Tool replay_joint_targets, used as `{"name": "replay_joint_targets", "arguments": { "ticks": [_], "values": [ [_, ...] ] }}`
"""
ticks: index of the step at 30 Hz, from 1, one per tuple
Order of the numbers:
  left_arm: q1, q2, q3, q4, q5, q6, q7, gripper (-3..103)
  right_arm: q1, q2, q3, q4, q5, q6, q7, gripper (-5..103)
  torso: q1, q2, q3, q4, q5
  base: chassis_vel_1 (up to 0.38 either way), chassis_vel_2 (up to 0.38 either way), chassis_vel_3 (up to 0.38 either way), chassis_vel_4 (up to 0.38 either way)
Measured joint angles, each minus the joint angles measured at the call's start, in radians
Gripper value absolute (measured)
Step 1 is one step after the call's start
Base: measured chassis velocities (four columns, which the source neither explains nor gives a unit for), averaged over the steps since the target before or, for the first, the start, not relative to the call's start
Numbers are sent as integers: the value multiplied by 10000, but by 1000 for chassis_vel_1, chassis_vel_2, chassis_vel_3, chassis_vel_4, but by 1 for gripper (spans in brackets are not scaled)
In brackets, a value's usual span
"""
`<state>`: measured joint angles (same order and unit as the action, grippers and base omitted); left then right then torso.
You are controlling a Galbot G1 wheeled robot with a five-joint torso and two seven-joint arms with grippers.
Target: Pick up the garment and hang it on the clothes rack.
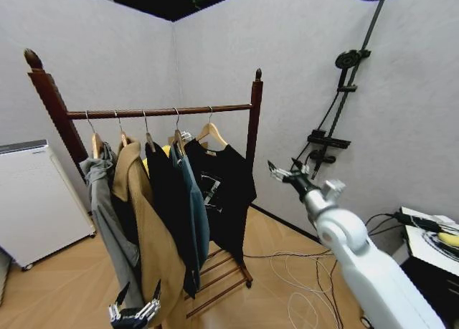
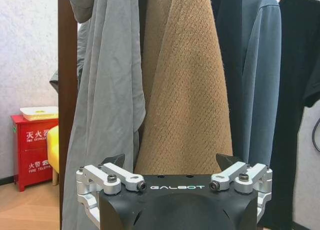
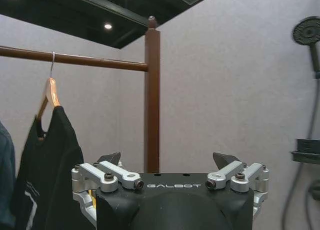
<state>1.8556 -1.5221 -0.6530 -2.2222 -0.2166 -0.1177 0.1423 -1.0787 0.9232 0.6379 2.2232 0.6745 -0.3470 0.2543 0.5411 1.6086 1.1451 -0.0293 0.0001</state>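
In the left wrist view a red cabinet at the wall carries Chinese characters and smaller Latin lettering too small to read with certainty, with a pale tray on top. "GALBOT" is printed in white on both wrist housings.

The left pincer hangs low in front of the rack, its fingers spread and empty, facing a grey garment and a tan coat. Along the rod, left to right, hang the grey garment, the tan coat, a black coat, a blue-teal jacket and the T-shirt.

The T-shirt is on a wooden hanger hooked over the rod, last before the rack's right post. Its long axis runs straight down, neck up, hem down, its pale chest print turned toward the head camera.

The right pincer is raised to the right of the rack, well apart from the T-shirt, fingers spread and empty.
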Motion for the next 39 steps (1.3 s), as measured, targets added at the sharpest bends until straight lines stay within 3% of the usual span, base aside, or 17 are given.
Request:
{"name": "replay_joint_targets", "arguments": {
  "ticks": [1, 2, 4, 6, 7, 10, 14, 16, 27, 39],
  "values": [
    [0, 0, 0, 0, 0, 0, 0, 100, 0, 0, 0, 0, 0, 0, 0, 100, 0, 0, 0, 0, 0, 0, 0, 0, 0],
    [0, -1, 0, 0, 0, 0, 0, 100, -1459, 238, 672, 558, -356, 113, 17, 100, 0, 0, 0, 2, 0, 0, 0, 0, 0],
    [0, -2, 0, 0, 0, 0, 0, 100, -2062, 366, 918, 764, -514, 168, 7, 100, 0, 0, 0, 0, 0, 0, 0, 0, 0],
    [0, 0, 1, -1, 0, 0, 0, 100, -3707, 965, 1693, 1329, -999, 501, -226, 100, 0, 0, 0, 0, -1, 0, 0, 0, 0],
    [0, 0, 1, -1, 0, 0, 0, 100, -3707, 965, 1693, 1329, -999, 501, -226, 100, 0, 0, 0, 0, -1, 0, 0, 0, 0],
    [0, -1, 0, 0, 0, 0, 0, 100, -6167, 2170, 2606, 1923, -1417, 1491, -1006, 100, 0, -1, 1, 0, 0, 0, 0, 0, 0],
    [0, -2, 0, -1, 0, 0, -2, 100, -7420, 2626, 2831, 2166, -1504, 2046, -1238, 100, -1, -1, 0, -6, -3, 0, 0, 0, 0],
    [0, -3, 0, 0, 0, 0, -2, 100, -8559, 3198, 2674, 2427, -1809, 2770, -1302, 100, -1, 0, 0, 0, -5, 0, 0, 0, 0],
    [0, -2, 1, 0, 0, 0, -2, 100, -8986, 3751, 1703, 2181, -2840, 3454, -1258, 100, 3, -2, 2, 2, -1, 0, 0, 0, 0],
    [0, -2, 0, 0, 0, 0, -1, 100, -8925, 3719, 1595, 1922, -2927, 3622, -1215, 100, 3, -2, 3, 0, -1, 0, 0, 0, 0]
  ]
}}
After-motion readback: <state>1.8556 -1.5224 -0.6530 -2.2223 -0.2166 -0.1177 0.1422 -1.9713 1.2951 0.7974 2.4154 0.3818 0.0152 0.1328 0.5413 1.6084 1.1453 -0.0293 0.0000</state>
